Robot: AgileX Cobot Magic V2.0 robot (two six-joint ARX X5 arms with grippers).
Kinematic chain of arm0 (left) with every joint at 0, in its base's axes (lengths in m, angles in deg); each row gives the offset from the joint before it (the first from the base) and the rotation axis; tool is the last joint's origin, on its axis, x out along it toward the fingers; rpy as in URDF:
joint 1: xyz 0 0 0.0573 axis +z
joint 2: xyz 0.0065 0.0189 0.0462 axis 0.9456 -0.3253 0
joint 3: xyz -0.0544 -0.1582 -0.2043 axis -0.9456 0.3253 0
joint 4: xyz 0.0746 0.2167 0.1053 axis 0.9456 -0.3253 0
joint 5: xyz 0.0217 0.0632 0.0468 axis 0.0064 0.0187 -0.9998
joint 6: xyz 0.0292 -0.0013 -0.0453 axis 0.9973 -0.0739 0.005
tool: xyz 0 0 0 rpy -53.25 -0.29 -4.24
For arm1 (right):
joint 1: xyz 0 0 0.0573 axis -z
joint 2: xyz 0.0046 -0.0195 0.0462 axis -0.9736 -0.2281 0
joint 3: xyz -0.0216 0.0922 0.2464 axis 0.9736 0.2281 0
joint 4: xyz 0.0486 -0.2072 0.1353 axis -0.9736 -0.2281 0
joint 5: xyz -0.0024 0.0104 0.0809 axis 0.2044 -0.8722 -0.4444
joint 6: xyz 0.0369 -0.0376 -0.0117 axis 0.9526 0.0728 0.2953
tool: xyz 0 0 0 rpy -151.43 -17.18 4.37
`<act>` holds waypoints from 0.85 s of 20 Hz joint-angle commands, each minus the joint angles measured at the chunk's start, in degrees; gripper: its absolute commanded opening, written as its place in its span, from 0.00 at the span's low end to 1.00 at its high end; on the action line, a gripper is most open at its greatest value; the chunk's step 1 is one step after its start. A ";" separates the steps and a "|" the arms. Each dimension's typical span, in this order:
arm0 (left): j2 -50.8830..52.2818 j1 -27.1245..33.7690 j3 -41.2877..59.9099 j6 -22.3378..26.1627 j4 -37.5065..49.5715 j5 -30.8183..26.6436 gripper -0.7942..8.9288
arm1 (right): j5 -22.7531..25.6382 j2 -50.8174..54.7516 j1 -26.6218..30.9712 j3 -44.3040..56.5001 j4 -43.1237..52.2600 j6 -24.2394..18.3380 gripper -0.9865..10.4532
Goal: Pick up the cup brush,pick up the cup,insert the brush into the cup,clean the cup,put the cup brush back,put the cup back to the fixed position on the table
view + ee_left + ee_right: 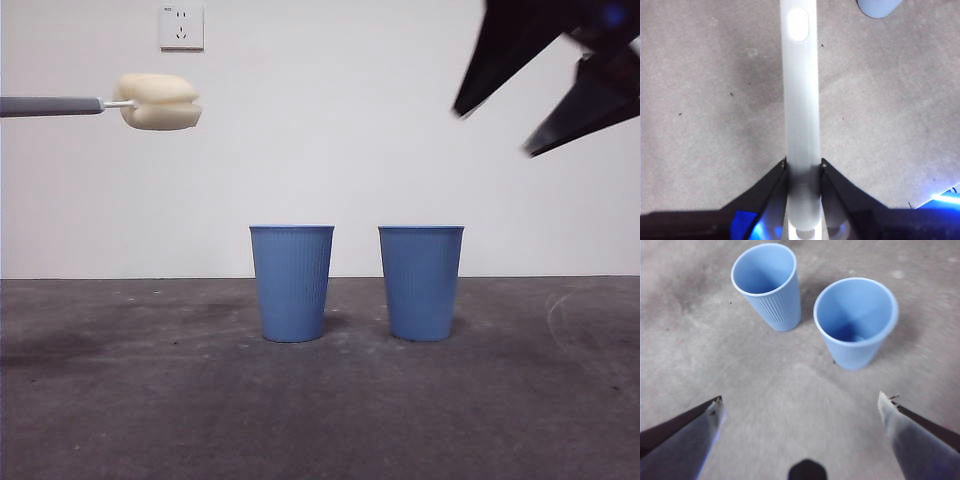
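Two blue cups stand upright on the table point(320, 410), side by side with a small gap between them. From the front they are the left cup point(291, 283) and the right cup point(421, 282). The right wrist view looks down into both, and nothing is inside either one; only the bare blue bottoms show.

The right gripper point(800, 407) hangs high in the air above the cups and touches neither. Its two black fingers point(687, 432) are spread wide apart with nothing between them. The right cup is the one nearer to these fingers, and both cups sit out past the fingertips.

The left gripper point(803, 165) is pinching the cup brush point(801, 100) by its long grey handle, one finger on each side. The handle runs straight out past the fingertips. In the front view the brush lies level in the air, its yellow sponge head point(160, 102) pointing toward the cups but well away from them and higher than their rims.
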 commanded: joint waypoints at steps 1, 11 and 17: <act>0.11 -0.15 0.24 0.70 -0.20 0.28 0.07 | 0.94 -2.36 -1.31 4.44 6.49 3.17 0.58; 0.09 -0.15 0.24 0.68 -0.66 2.19 0.07 | 6.47 -6.08 -1.40 28.13 49.51 9.22 0.57; 0.09 -0.15 0.24 0.68 -0.50 2.21 0.07 | 7.78 -18.25 -1.40 30.60 68.48 9.84 0.57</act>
